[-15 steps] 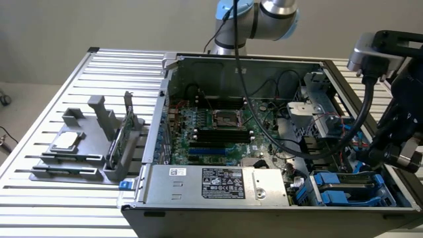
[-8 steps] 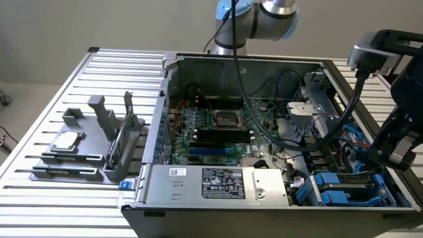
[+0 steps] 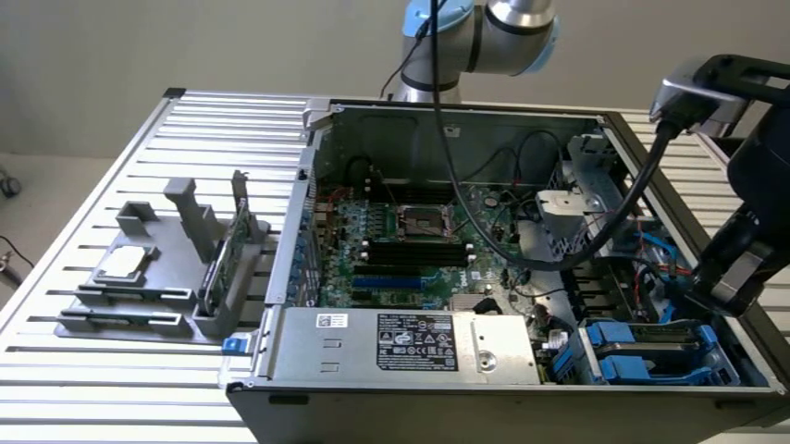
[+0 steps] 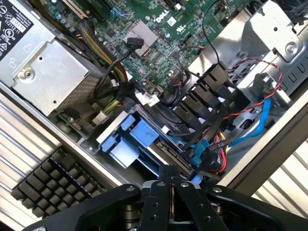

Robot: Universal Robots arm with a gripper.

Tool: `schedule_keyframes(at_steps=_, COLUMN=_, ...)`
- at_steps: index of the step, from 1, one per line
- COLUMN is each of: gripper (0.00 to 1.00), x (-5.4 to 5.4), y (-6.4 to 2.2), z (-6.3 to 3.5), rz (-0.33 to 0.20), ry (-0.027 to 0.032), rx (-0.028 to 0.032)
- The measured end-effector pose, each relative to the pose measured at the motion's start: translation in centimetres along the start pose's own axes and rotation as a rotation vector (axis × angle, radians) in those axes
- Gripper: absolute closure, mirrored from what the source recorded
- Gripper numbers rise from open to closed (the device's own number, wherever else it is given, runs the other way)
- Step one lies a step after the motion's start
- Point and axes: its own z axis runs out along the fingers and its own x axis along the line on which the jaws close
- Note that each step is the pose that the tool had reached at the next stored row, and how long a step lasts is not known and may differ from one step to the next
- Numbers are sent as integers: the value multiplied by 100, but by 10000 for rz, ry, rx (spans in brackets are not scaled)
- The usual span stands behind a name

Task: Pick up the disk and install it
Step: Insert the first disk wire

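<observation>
open grey metal computer case [image 3: 580, 125] lies on a slatted silver table [image 3: 111, 370], below the grey robot arm [image 3: 494, 37]. the black pincer [image 4: 168, 186] is clenched, fingers pressed together with nothing between them, poised over the case's corner at the near edge on the exterior view's right. the disk [image 3: 654, 350], a flat drive in a bright blue plastic carrier, sits down in the drive bay in that same corner, just beside the silver power supply box with a white label [image 3: 408, 342]. cannot tell whether the fingertips touch the carrier. green motherboard [image 3: 408, 236] fills the case floor. on the table near the exterior view's left edge, a grey plastic holder [image 3: 185, 277] carries a small square silver chip [image 3: 124, 265] and an upright thin green circuit card [image 3: 225, 254].
</observation>
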Motion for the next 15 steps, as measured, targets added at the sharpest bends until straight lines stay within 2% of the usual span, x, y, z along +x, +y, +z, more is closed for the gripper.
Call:
schedule_keyframes(at_steps=2, gripper=89, x=2, y=-2, z=5, rz=157, ry=76, rx=-52)
schedule_keyframes(at_steps=4, gripper=89, x=5, y=-4, z=10, rz=269, ry=118, rx=-82)
schedule_keyframes(at_steps=7, gripper=89, x=8, y=-6, z=21, rz=492, ry=134, rx=-79)
schedule_keyframes(at_steps=15, gripper=89, x=14, y=-6, z=70, rz=1524, ry=149, rx=-13)
